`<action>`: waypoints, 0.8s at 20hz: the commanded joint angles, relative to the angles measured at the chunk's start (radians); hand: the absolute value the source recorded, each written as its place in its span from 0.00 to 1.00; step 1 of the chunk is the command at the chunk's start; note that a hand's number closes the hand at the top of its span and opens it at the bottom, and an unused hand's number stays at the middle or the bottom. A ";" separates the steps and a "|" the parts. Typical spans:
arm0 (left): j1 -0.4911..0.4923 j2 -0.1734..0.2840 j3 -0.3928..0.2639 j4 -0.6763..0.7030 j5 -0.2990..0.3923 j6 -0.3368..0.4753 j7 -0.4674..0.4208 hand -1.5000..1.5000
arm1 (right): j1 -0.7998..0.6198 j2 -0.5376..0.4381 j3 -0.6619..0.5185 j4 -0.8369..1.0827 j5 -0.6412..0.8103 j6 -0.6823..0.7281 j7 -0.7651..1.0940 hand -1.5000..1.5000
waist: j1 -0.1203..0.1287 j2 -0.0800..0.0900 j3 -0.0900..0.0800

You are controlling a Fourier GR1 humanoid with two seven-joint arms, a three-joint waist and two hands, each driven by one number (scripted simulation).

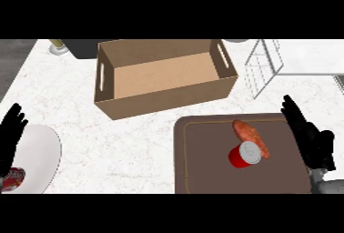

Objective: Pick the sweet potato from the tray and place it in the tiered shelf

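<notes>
Sweet potato point(251, 135) — lower end behind red can point(245, 155)

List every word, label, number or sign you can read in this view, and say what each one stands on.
None can be read.
Red can on the tray, touching the sweet potato: plain red side, pale top, no lettering shows.
Red and white item on the white plate: markings too blurred to read.
Cardboard box: no print shows.

no legible text, labels or numbers anywhere
</notes>
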 commanded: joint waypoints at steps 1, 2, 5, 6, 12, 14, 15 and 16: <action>-0.041 -0.025 -0.024 -0.012 -0.008 -0.035 0.036 0.50 | -0.058 -0.046 -0.079 0.097 -0.056 0.125 -0.095 1.00 | 0.038 0.005 -0.016; -0.045 -0.075 -0.062 0.000 -0.006 -0.016 0.045 0.50 | -0.130 -0.096 -0.103 0.075 -0.089 0.182 -0.095 1.00 | 0.038 0.008 -0.016; -0.052 -0.125 -0.109 -0.017 0.028 -0.041 0.101 0.50 | -0.219 -0.204 -0.172 0.067 -0.179 0.369 -0.206 1.00 | 0.041 0.010 -0.013; -0.067 -0.153 -0.127 0.009 0.024 -0.044 0.092 0.50 | -0.276 -0.242 -0.189 0.073 -0.202 0.427 -0.215 1.00 | 0.042 0.019 -0.014; -0.056 -0.204 -0.169 0.015 0.054 -0.109 0.121 0.50 | -0.287 -0.314 -0.163 0.538 -0.059 0.556 -0.344 0.00 | 0.078 0.021 -0.013; -0.098 -0.192 -0.149 0.021 0.061 -0.104 0.157 0.50 | -0.337 -0.337 -0.144 0.621 -0.008 0.627 -0.447 0.00 | 0.085 0.022 -0.012; -0.130 -0.243 -0.177 0.054 0.029 -0.062 0.159 0.50 | -0.362 -0.361 -0.137 0.620 -0.010 0.693 -0.451 0.00 | 0.067 0.018 -0.014; -0.089 -0.215 -0.157 0.025 0.051 -0.093 0.147 0.50 | -0.345 -0.402 -0.141 0.655 0.002 0.752 -0.519 0.00 | 0.076 0.018 -0.013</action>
